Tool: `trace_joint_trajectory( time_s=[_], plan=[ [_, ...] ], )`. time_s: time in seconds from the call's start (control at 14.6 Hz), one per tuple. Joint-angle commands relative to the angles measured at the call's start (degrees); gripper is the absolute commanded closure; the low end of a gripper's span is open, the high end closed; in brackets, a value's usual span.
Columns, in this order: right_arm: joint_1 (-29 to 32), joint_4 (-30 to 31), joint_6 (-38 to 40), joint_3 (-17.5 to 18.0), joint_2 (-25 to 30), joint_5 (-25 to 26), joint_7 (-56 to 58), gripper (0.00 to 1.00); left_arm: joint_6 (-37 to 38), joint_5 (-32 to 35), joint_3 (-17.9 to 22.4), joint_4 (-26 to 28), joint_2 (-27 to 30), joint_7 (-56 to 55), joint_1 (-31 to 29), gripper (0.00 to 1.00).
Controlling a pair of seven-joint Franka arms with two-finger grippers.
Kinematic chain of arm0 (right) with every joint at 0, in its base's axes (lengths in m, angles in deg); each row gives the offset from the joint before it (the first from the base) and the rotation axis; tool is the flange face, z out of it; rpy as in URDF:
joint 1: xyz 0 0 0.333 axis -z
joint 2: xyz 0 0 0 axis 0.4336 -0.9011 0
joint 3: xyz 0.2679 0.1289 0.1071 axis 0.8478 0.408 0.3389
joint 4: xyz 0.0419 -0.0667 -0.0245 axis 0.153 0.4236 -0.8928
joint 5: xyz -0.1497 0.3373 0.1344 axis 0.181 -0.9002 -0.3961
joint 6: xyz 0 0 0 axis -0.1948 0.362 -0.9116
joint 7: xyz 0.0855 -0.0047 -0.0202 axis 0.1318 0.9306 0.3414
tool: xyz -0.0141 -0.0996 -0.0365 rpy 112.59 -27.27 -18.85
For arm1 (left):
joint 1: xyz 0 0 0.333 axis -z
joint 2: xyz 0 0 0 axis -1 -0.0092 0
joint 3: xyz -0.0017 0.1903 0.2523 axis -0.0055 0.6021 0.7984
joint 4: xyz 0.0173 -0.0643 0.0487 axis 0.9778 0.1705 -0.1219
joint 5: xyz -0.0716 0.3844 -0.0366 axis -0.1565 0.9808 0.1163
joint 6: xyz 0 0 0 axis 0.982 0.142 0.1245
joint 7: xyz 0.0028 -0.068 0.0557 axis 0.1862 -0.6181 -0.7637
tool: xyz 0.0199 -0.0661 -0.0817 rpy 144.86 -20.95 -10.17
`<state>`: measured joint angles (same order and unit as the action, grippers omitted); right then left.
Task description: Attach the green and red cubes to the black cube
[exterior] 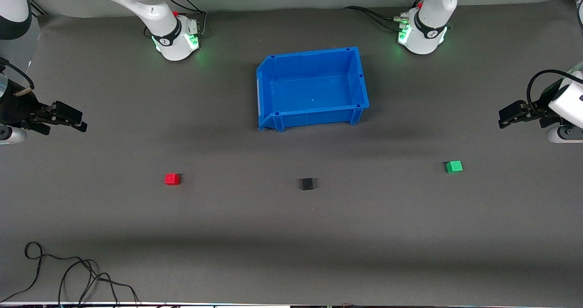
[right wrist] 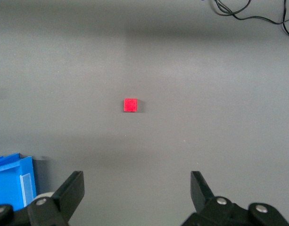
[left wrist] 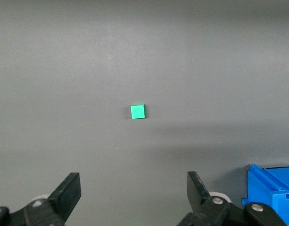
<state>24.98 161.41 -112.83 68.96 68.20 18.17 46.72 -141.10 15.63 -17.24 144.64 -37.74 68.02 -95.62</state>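
The black cube (exterior: 307,184) sits on the grey mat, nearer the front camera than the blue bin. The red cube (exterior: 172,179) lies toward the right arm's end of the table and shows in the right wrist view (right wrist: 130,105). The green cube (exterior: 454,166) lies toward the left arm's end and shows in the left wrist view (left wrist: 137,111). My right gripper (exterior: 77,120) is open and empty, held high at the right arm's end of the table. My left gripper (exterior: 504,116) is open and empty, held high at the left arm's end of the table. Both arms wait.
An empty blue bin (exterior: 313,116) stands mid-table between the arm bases; its corner shows in both wrist views (left wrist: 271,193) (right wrist: 12,181). A loose black cable (exterior: 68,271) lies near the table's front edge at the right arm's end.
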Motion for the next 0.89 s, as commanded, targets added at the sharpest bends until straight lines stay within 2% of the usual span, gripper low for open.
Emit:
trace_joint_trajectory(
  time_s=[0.0,0.27,0.41,0.68,0.82],
  plan=[
    [-0.9,0.6,-0.4,-0.7,0.8,1.2,0.7,0.00,0.0,0.1,0.3,0.6,0.6,0.5,0.0,0.00],
    [-0.9,0.1,-0.6,-0.6,0.2,1.2,-0.6,0.00,-0.6,0.5,0.6,1.2,-0.2,0.4,-0.2,0.00],
    [-0.8,-1.0,-0.9,-0.6,0.1,0.6,-5.1,0.00,-2.4,0.6,0.6,3.3,-0.3,0.4,-2.1,0.00],
    [-0.8,-5.6,-0.9,-0.6,-3.2,0.5,-32.3,0.00,-15.0,0.6,0.7,12.5,-1.2,0.2,-2.2,0.00],
    [-0.7,-8.4,-0.7,-0.5,-5.8,-1.4,-49.0,0.00,-18.0,0.5,0.6,12.7,-4.8,-0.4,-2.2,0.00]
  ],
)
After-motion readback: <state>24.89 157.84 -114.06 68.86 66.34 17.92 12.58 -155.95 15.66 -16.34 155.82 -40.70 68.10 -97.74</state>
